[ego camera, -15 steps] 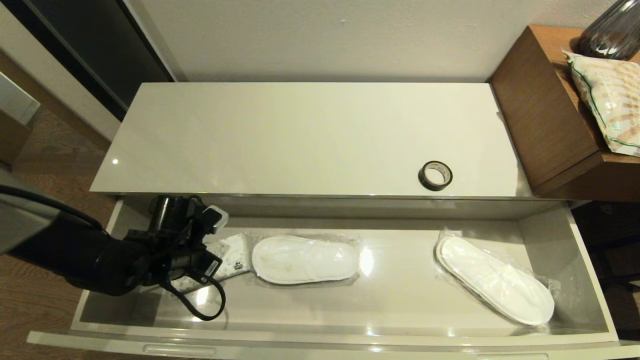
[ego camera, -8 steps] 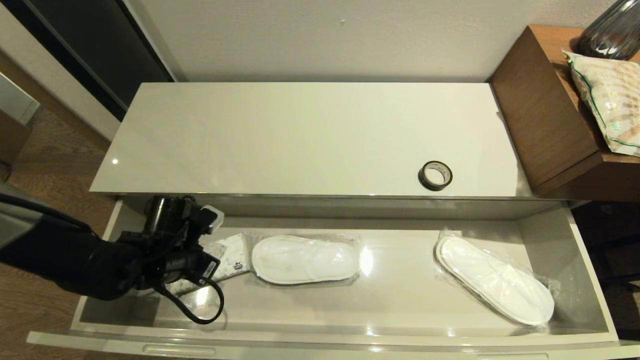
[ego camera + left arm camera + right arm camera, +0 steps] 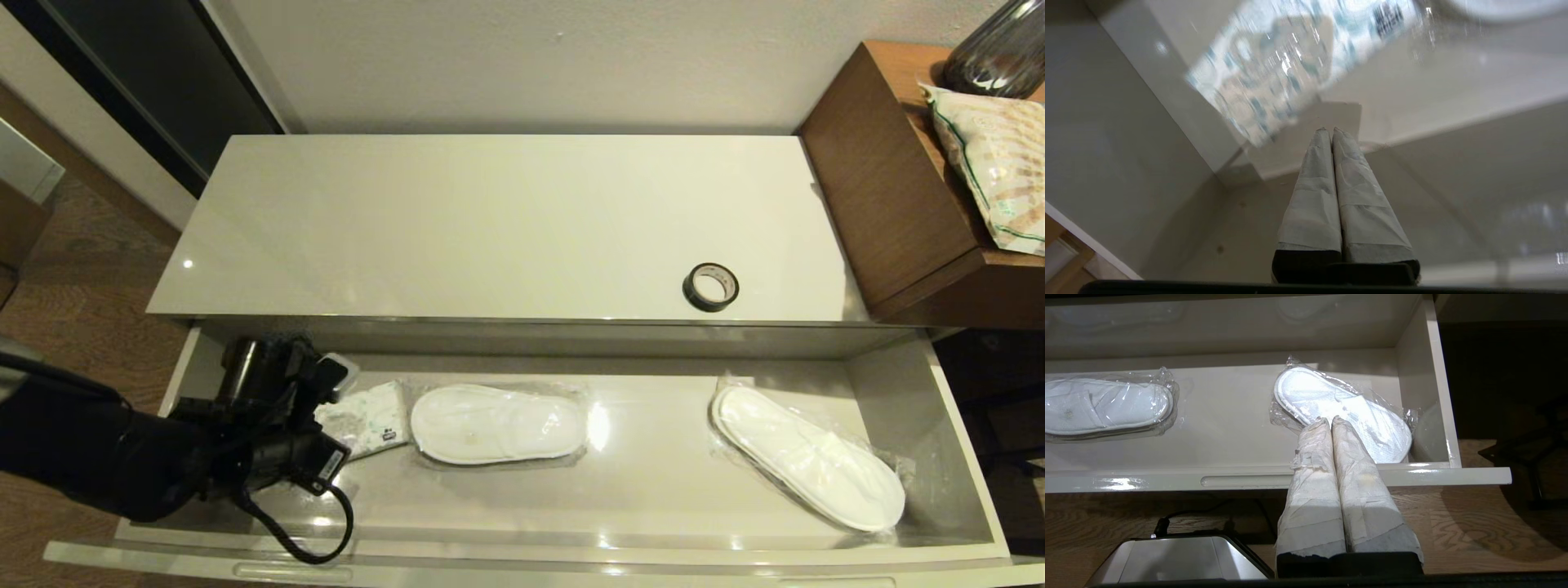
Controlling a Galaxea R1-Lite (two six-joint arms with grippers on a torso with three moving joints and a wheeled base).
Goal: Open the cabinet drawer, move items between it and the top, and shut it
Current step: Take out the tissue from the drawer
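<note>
Cream-white top (image 3: 490, 220) spans the upper frame, tape roll (image 3: 710, 287) at its right; below, the open drawer (image 3: 971, 457). Left gripper (image 3: 1329, 131), fingers pressed together and empty, sits lower left; tissue pack (image 3: 371, 416) lies just right of it, nearer than the right gripper (image 3: 1329, 420), also shut.

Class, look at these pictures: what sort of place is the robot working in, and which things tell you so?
Probably a hotel or guest room. Two plastic-wrapped white slippers lie in the open cabinet drawer beside a tissue pack. The low glossy cabinet top stands against a plain wall, next to a wooden table, over wood flooring.
</note>
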